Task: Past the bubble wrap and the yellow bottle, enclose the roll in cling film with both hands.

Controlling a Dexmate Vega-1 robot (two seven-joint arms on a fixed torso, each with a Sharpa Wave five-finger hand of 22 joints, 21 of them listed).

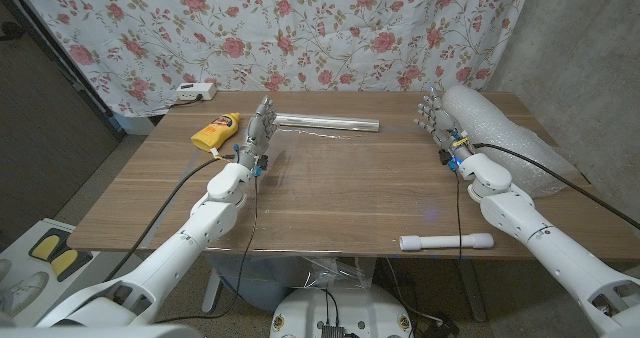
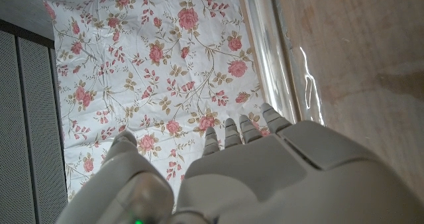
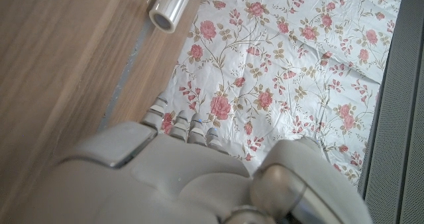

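The cling film roll (image 1: 325, 124) lies across the far middle of the table; its tube also shows in the left wrist view (image 2: 271, 65) and its end in the right wrist view (image 3: 169, 8). A clear sheet of film (image 1: 300, 208) stretches from it toward the near edge. A white roll (image 1: 446, 242) lies near the front right edge. The yellow bottle (image 1: 217, 130) lies at the far left, the bubble wrap (image 1: 510, 138) at the far right. My left hand (image 1: 260, 133) points forward, level, by the film roll's left end, fingers extended, holding nothing. My right hand (image 1: 437, 118) points forward, level, beside the bubble wrap, fingers apart and empty.
A floral curtain (image 1: 300, 28) hangs behind the table. A white box (image 1: 195, 92) sits on the table at its far left corner. Film hangs over the table's front edge (image 1: 330, 270). Cables run along both arms.
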